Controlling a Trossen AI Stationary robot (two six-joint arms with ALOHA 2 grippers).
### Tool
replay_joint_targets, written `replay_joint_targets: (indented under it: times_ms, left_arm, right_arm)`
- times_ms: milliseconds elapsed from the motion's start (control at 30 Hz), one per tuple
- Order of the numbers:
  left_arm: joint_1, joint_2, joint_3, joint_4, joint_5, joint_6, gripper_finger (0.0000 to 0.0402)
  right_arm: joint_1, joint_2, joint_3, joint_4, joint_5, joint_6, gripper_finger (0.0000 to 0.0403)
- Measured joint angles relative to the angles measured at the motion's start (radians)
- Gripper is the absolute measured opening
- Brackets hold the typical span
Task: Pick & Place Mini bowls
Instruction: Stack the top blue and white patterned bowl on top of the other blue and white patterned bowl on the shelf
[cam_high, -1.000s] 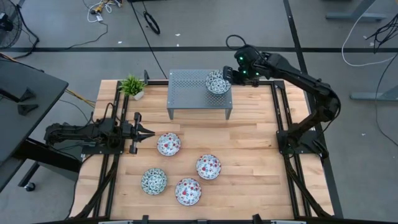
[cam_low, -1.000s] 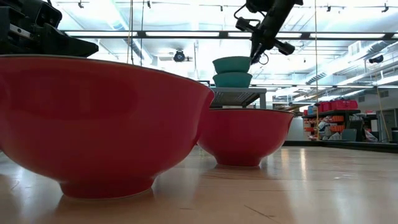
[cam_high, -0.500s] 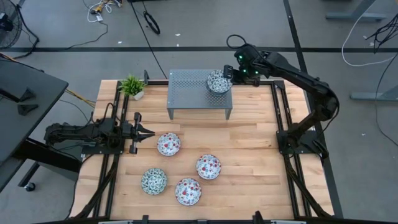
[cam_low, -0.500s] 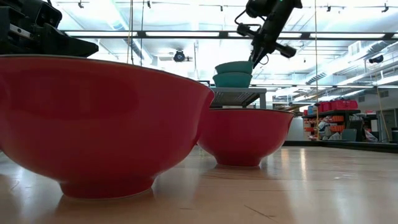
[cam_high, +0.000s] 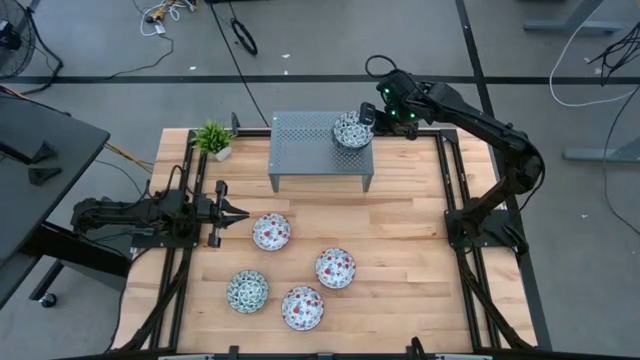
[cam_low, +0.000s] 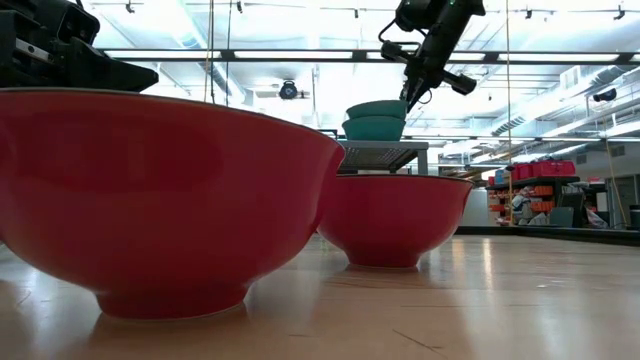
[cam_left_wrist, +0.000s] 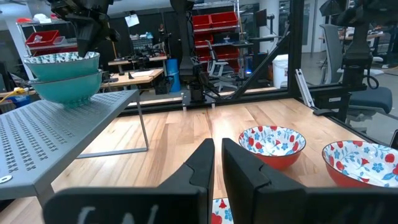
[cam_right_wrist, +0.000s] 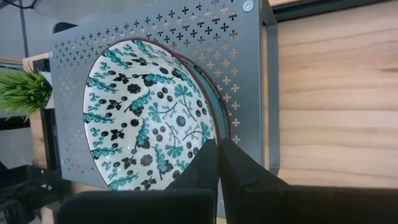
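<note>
Two green-teal mini bowls sit nested on the right end of the grey perforated stand (cam_high: 318, 150). The upper bowl (cam_right_wrist: 149, 112) lies slightly tilted in the lower one (cam_low: 374, 128). My right gripper (cam_high: 368, 118) is over them, shut on the upper bowl. On the table in front of the stand rest three reddish-pink bowls (cam_high: 271, 231) (cam_high: 335, 268) (cam_high: 302, 307) and one green bowl (cam_high: 247, 291), each on its foot. My left gripper (cam_high: 243, 212) waits shut at the table's left, just left of the nearest red bowl. My right gripper pinches the upper green bowl's rim (cam_right_wrist: 210, 138) on its right side, one finger inside the bowl and one outside. The fingers (cam_low: 411, 92) come slanting down from above and from the right. The bowl sits tilted in the lower bowl on the stand.
A small potted plant (cam_high: 213, 138) stands at the table's far left corner beside the stand. Black frame rails run along the left and right sides of the table (cam_high: 400, 230). The stand's left half is bare metal. Bare wood lies between the stand and the bowls.
My right gripper has come down a little over the stand's right end, still shut on the upper green bowl. That bowl, held clear above the lower one a second ago, now rests nested in it, slightly tilted.
</note>
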Motion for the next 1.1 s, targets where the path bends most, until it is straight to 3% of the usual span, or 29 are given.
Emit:
replay_joint_targets:
  times_ms: [733, 1100]
  left_arm:
    - [0.0, 0.0, 0.0, 0.0, 0.0, 0.0, 0.0037]
    - [0.0, 0.0, 0.0, 0.0, 0.0, 0.0, 0.0037]
  right_arm:
    - [0.001, 0.031, -0.001, 0.01, -0.018, 0.031, 0.0001]
    - [0.001, 0.031, -0.001, 0.027, -0.017, 0.053, 0.0072]
